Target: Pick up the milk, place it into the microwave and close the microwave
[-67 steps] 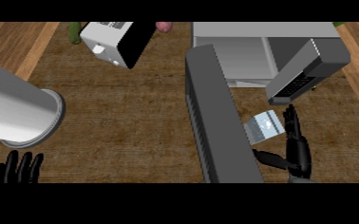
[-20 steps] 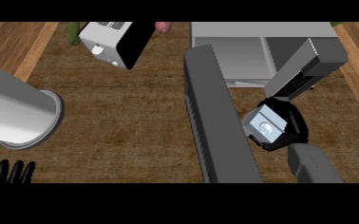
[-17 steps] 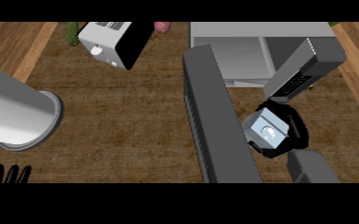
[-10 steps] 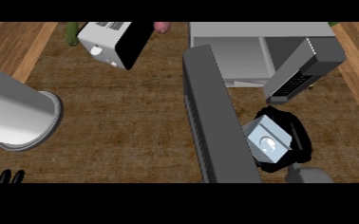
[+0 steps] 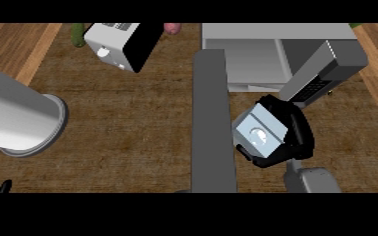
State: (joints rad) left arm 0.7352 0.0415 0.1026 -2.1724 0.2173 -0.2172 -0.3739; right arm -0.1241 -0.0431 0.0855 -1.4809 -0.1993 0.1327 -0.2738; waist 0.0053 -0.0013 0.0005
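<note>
Right hand [image 5: 295, 132] is being curled around one milk carton [image 5: 260, 130], right of one open microwave door [image 5: 214, 125].

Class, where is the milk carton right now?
Head view, right side: the milk carton is held in the right hand, between the open microwave door and the microwave.

The brown wooden counter [image 5: 125, 130] carries a toaster [image 5: 122, 45], a steel pot [image 5: 26, 117] and the open microwave [image 5: 277, 55].

Matt wood-grain counter [image 5: 111, 130], smooth grey metal microwave [image 5: 251, 55], brushed metal pot [image 5: 26, 120].
</note>
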